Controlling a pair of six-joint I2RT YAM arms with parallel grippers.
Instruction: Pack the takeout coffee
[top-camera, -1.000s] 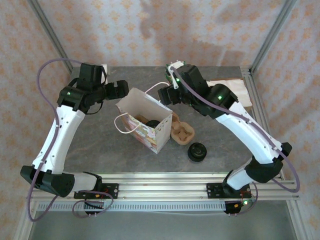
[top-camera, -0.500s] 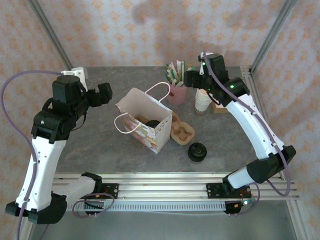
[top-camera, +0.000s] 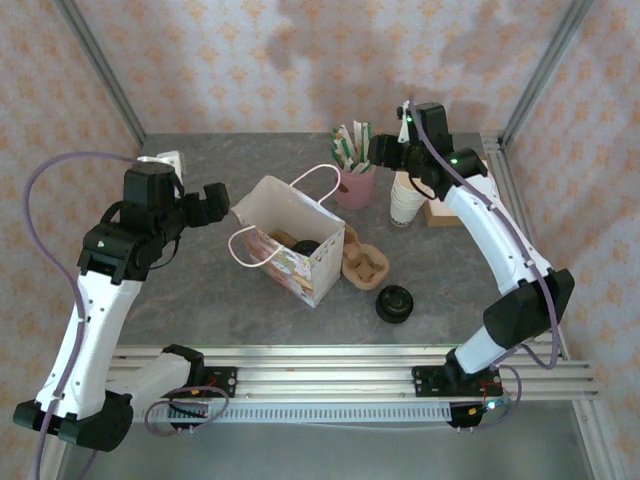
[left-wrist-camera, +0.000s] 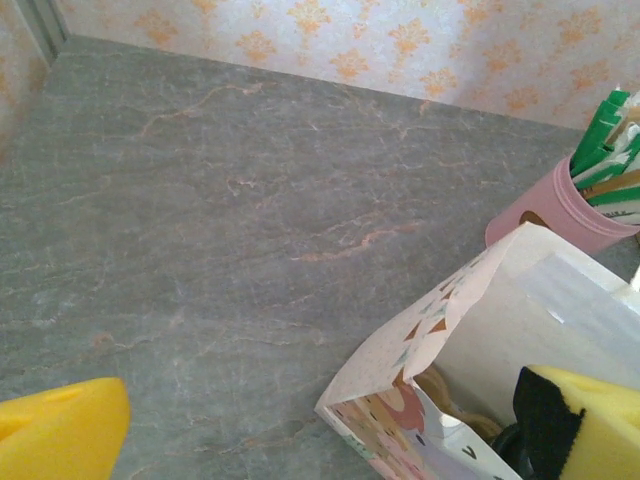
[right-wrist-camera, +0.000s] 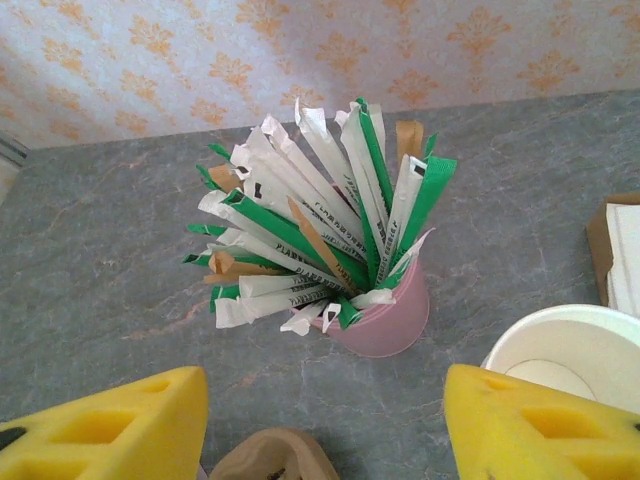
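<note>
Standing on the grey stone surface (top-camera: 200, 290): small dark takeout coffee cup with black domed lid (top-camera: 394, 303), just beside brown moulded-pulp carrier (top-camera: 365, 265); twin cup (top-camera: 305, 248) inside patterned paper bag (top-camera: 290, 265). Left hand (top-camera: 220, 198) wide, empty; right hand (top-camera: 380, 153) parted, empty, above pink sachet cup (top-camera: 355, 186)

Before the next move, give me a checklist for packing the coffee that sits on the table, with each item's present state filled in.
1. Paper bag upright, mouth open: ok.
2. Takeout coffee upright on the table, lid on: ok.
3. Left gripper open and empty: ok.
4. Right gripper open and empty: ok.
5. Right gripper aimed at the coffee: not ok; it faces the pink sachet cup.
6. Gap between the coffee and the cup carrier: cannot tell.
</note>
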